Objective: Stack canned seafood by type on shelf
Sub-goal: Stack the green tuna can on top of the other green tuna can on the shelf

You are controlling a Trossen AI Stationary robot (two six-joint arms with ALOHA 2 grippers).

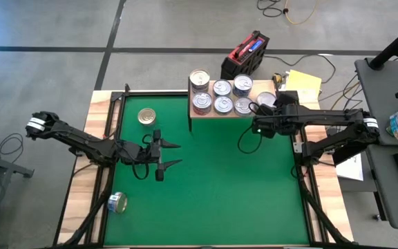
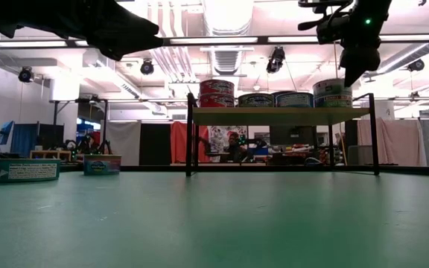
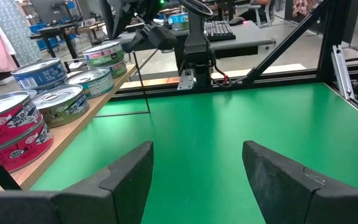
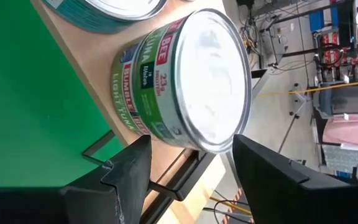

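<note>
The right tool (image 1: 260, 106), fingers spread, hangs over a green-labelled round tin (image 4: 185, 84) at the right end of the light-wood shelf (image 1: 193, 118). The left tool (image 1: 173, 155), spread and holding nothing, hovers above the green mat (image 1: 226, 187) on the desk.

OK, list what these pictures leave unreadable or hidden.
- Shelf, high view: the right gripper and its arm cover the right end, hiding the can there.
- Cans on the mat, high view: labels too small to read.
- Red-labelled stack, left wrist view: cut off by the picture's edge.
</note>
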